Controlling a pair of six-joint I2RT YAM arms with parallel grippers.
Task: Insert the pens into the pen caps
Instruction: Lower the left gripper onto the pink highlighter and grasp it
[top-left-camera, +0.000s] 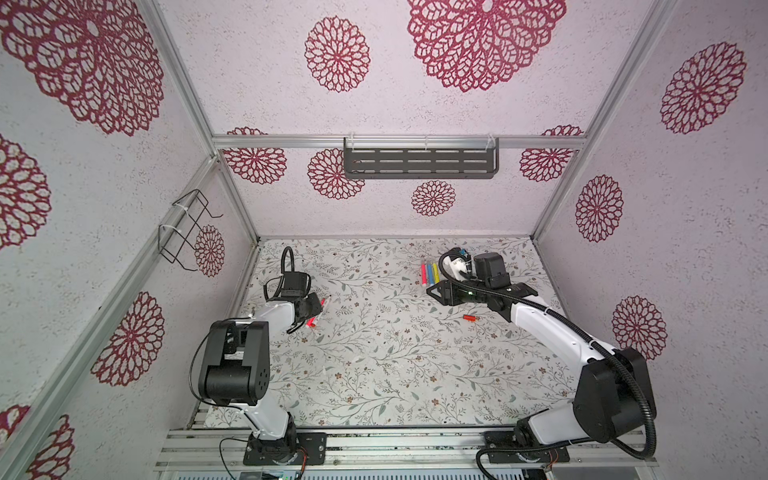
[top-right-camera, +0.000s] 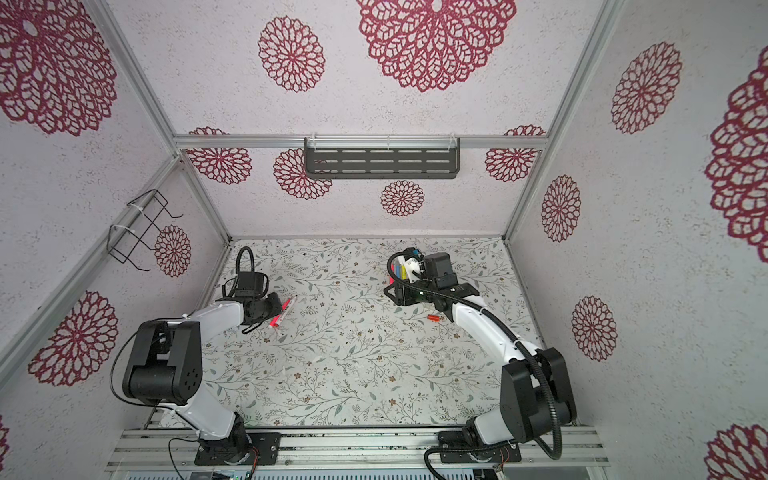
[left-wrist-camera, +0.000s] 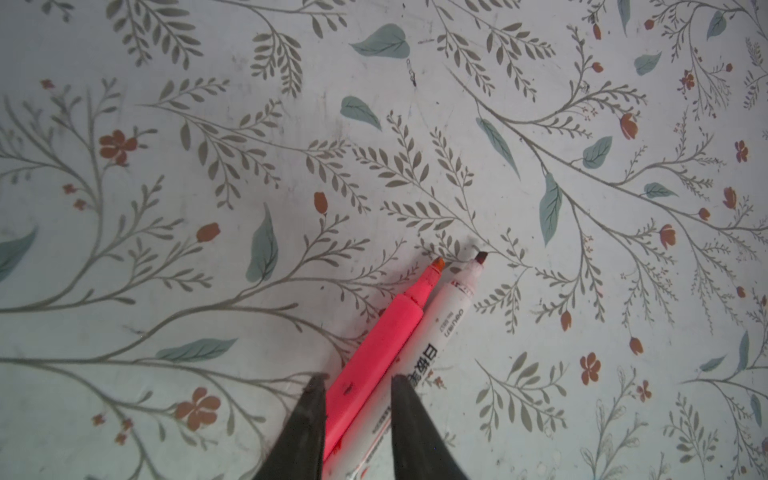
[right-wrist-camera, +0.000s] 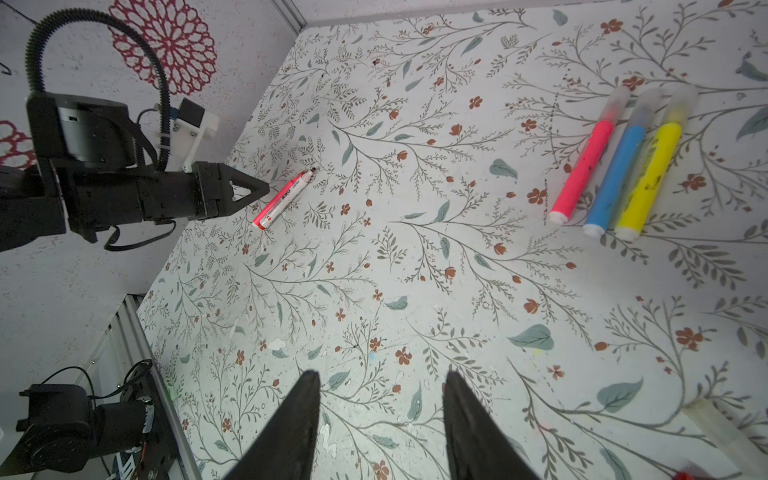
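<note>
The left tool (left-wrist-camera: 355, 378) sat low over the worktop (left-wrist-camera: 166, 124), its jaws narrow on either side of the neon coral pen (left-wrist-camera: 395, 320), near the pen's rear end. Whether they already pinched it I could not tell. The white-barrelled pen (left-wrist-camera: 451, 311) lay touching the coral one, both uncapped, and its barrel ran under one finger (left-wrist-camera: 411, 415).

That looked like the main hazard: the jaws could catch both barrels, or squeeze the white pen sideways and send it rolling. A hold so far from the nib might also let the pen swing when pressed into a cap.

Across the worktop the right tool (right-wrist-camera: 380, 374) hung with jaws apart and empty. The red cap (top-left-camera: 469, 318) lay near its arm, well apart from the bare pens. The pink pen (right-wrist-camera: 582, 166), blue pen (right-wrist-camera: 615, 174) and yellow pen (right-wrist-camera: 648, 174) lay capped in a row.
</note>
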